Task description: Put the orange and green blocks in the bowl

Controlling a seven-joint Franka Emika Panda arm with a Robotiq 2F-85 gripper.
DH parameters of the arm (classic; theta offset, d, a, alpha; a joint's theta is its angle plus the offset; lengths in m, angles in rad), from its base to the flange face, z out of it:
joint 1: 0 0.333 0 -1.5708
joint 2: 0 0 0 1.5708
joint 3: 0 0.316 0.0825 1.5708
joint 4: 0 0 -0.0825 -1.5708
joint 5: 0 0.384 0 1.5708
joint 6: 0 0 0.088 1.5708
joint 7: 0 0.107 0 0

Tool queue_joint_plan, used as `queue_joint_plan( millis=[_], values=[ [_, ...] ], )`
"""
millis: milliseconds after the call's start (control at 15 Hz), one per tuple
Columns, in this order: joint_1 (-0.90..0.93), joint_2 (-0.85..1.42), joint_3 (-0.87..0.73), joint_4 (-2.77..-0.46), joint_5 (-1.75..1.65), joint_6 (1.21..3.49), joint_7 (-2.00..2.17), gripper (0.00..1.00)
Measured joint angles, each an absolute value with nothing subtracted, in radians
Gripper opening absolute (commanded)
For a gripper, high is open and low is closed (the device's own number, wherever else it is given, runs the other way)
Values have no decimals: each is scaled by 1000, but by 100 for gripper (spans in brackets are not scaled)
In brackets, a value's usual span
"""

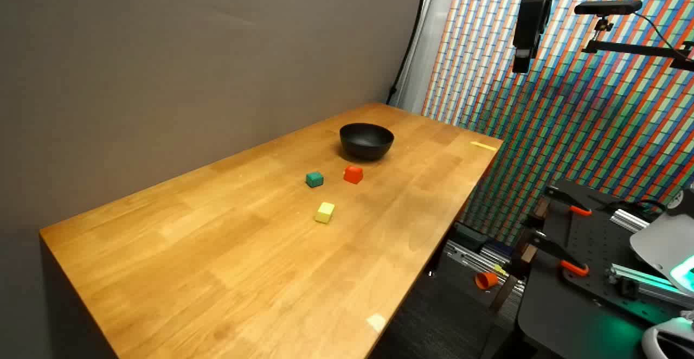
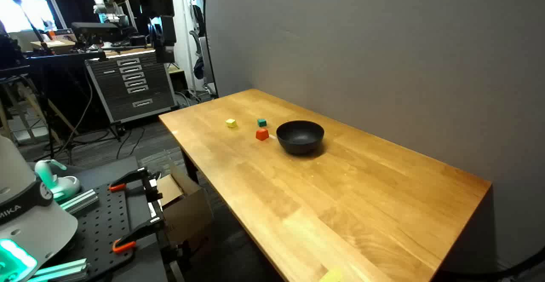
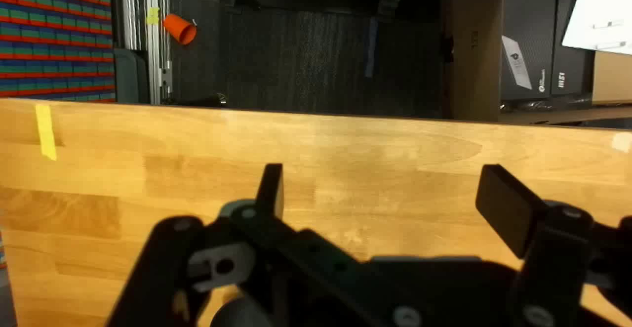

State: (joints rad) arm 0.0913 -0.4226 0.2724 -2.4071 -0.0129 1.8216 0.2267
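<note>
The red-orange block (image 1: 353, 174) lies on the wooden table close to the bowl; it also shows in an exterior view (image 2: 262, 134). The green block (image 1: 314, 179) lies a little apart from it, nearer the grey wall, and also shows in an exterior view (image 2: 262, 122). The round black bowl (image 1: 366, 151) stands upright on the table and looks empty; it shows in both exterior views (image 2: 299, 147). My gripper (image 3: 382, 183) is open and empty, its fingers wide apart. In both exterior views it is high above table level (image 1: 522, 63) (image 2: 165, 54). The wrist view shows no block or bowl.
A pale yellow cube (image 1: 325, 212) lies on the table (image 1: 217, 272) near the blocks. A grey wall (image 1: 217, 66) runs along the table's long side. A black mounting table (image 1: 574, 315) with clamps stands across a floor gap. Yellow tape (image 3: 45, 132) marks the table edge.
</note>
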Motion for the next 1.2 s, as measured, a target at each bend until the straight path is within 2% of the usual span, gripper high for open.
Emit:
queue_joint_plan(
  millis=[600,933,1200],
  values=[
    [96,-366,269,-2397,-4,1864,226,100],
    [118,-84,270,-2304,-14,2051,224,100],
    [128,142,247,-2153,-64,2105,218,100]
  ],
)
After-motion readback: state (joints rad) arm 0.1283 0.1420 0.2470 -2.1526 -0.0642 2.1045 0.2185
